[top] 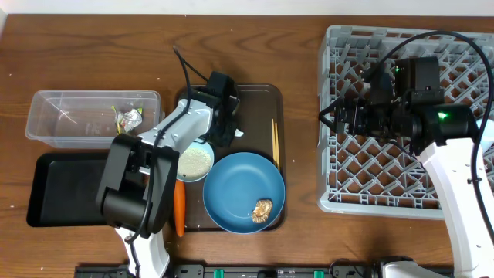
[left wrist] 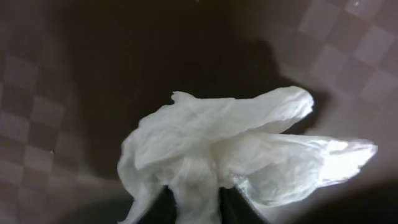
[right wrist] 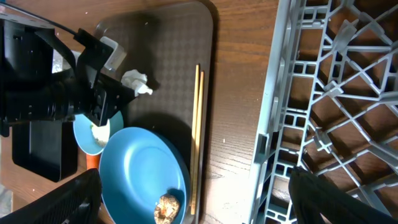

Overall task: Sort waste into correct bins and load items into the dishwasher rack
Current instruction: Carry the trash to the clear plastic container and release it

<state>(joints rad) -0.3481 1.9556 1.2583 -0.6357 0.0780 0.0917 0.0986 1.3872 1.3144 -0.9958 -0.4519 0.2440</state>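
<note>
Because the left gripper (left wrist: pixel 194 208) pinches the white wrapper (left wrist: pixel 217 146) only by its lower folds, the item is listed as liable to slip free.

Hazard one: most of the sheet billows loose above the pinch. A quick swing towards a bin could tug it out and drop it on the serving tray (top: pixel 258 100), or into the bowl of rice (top: pixel 195 162) close by.

Hazard two: the clear tub (top: pixel 46 127) and the black tray (top: pixel 54 201) lie side by side at the left. A release short of the tub wall would likely land the sheet in the wrong one. A yellow-green wrapper (top: pixel 127 118) lies in the tub, which suggests that is the destination.

Item: crumpled white wrapper, thin, soft and creased, with two broad flaps spreading to one side. One flap's edge is bright and translucent.

Location: held over the upper half of the dark, chequer-textured serving tray. Its offset shadow suggests it hangs clear of the surface.

Right gripper (top: pixel 328 117): fingers spread wide, empty, at the left edge of the dishwasher rack (top: pixel 463 185).
</note>
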